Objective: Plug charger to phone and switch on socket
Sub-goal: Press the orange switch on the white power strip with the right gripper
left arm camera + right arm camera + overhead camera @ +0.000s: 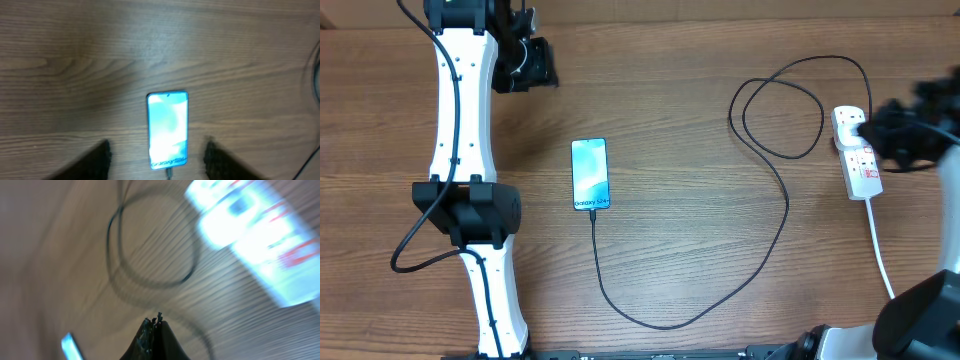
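At the left of the surface (700,60), the left gripper (533,62) hangs with its jaws spread wide, holding nothing. Its wrist view shows a finger on either side of the phone (590,174), above it and clear of it. The phone lies face up with its screen lit, its long axis running away from the robot. Its near end meets the tip of the charger (785,215), which looks seated, though the join is too small to be sure. From there the black cable sweeps toward the robot, bends right, climbs and curls into a loop before reaching the socket (858,150). Its plug (852,119) appears to sit in the far outlet. The socket lies near the right edge, its long axis roughly parallel to the phone's and a little tilted, with its white cord (880,250) trailing toward the robot. Well above the socket's right flank, at the far end, is the right gripper (882,130), not touching it. Its blurred wrist view suggests fingers pinched to a point, gripping nothing. With both ends apparently in, only the switching seems left. The right arm is by far the nearer, and the target lies below it and to its left. The plug and the cable loop crowd that end and could be nudged.
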You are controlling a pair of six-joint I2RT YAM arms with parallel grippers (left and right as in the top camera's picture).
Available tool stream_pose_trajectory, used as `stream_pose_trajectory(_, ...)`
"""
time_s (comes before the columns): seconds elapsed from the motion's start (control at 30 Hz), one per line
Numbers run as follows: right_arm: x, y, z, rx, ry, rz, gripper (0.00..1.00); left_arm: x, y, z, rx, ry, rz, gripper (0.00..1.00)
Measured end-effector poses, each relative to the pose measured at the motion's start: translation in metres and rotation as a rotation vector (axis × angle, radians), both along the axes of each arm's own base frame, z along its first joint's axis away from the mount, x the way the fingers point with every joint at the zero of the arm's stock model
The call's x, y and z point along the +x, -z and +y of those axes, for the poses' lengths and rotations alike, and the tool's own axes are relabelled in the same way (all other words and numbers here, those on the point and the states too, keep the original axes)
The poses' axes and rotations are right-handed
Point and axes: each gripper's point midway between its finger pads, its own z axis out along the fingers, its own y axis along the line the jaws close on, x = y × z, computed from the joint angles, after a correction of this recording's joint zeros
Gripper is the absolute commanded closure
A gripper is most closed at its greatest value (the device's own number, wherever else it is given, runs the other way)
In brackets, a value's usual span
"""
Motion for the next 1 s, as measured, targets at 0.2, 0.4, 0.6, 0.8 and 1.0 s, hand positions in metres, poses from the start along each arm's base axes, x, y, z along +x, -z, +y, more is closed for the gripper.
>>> stream_pose_trajectory(0.2, -0.013, -0.008, -0.072, 0.041, 0.187, -0.081, 0.96, 0.000, -0.002, -0.005, -0.004, -0.009, -0.003, 0.00)
stream_pose_trajectory(0.4, -0.013, 0.019, -0.107, 0.185, 0.265, -0.098, 0.96, 0.000, -0.002, -0.005, -0.004, -0.010, -0.004, 0.00)
stream_pose_trajectory(0.6, -0.003, 0.069, -0.114, 0.345, 0.279, -0.059, 0.96, 0.000, -0.002, -0.005, -0.004, -0.009, -0.004, 0.00)
stream_pose_trajectory(0.8, 0.006, 0.099, -0.114, 0.438, 0.281, -0.052, 0.96, 0.000, -0.002, -0.005, -0.004, -0.010, -0.004, 0.00)
stream_pose_trajectory(1.0, 0.015, 0.119, -0.116, 0.481, 0.276, -0.058, 0.96, 0.000, -0.002, -0.005, -0.004, -0.010, -0.004, 0.00)
